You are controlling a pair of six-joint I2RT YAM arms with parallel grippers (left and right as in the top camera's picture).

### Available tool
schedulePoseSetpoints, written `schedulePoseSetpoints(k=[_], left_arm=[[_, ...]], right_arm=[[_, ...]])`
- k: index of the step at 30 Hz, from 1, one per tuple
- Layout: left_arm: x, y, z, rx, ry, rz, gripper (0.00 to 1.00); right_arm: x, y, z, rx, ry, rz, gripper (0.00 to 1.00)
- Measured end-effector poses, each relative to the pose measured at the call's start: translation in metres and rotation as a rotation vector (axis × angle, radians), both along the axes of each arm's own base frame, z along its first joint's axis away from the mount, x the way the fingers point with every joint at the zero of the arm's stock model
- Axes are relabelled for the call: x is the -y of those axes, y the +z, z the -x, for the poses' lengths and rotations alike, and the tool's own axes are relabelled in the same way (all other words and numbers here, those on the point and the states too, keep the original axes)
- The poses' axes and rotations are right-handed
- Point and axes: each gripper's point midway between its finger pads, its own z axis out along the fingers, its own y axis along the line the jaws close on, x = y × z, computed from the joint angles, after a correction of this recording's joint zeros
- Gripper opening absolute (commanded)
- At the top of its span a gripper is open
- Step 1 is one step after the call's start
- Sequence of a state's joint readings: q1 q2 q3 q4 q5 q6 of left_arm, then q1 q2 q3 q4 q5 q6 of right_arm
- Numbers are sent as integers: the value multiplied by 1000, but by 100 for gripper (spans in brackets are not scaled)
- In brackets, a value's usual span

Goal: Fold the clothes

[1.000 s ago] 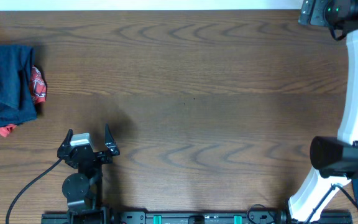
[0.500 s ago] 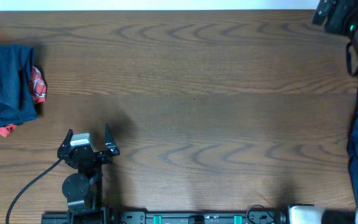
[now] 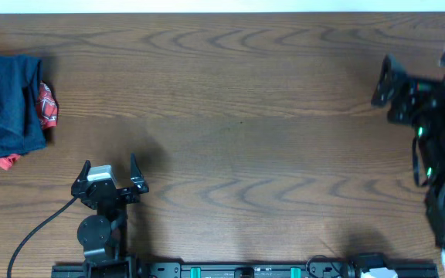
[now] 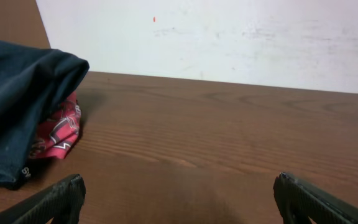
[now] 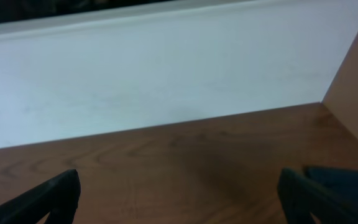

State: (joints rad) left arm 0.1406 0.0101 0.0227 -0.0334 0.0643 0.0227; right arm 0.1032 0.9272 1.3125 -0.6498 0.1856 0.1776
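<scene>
Light: even, fairly bright.
Shadow: faint patch on brown wooden tabletop (image 3: pixel 246 116).
Blur: black right arm (image 3: pixel 431 131) smeared; right wrist view soft.

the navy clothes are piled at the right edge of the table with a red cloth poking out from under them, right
No, the navy clothes are piled at the left edge of the table, not the right; the overhead view shows it. A red cloth does poke out from under them.
</scene>
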Motion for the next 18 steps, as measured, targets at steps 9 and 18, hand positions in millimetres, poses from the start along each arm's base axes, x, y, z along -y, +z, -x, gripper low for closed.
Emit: schedulePoseSetpoints(k=[9, 18], left_arm=[[0, 0, 0, 0, 0, 0, 98], [0, 0, 0, 0, 0, 0, 98]], right_arm=[[3, -44, 44, 94, 4, -24, 99], [5, -107, 71, 171, -10, -131, 99]])
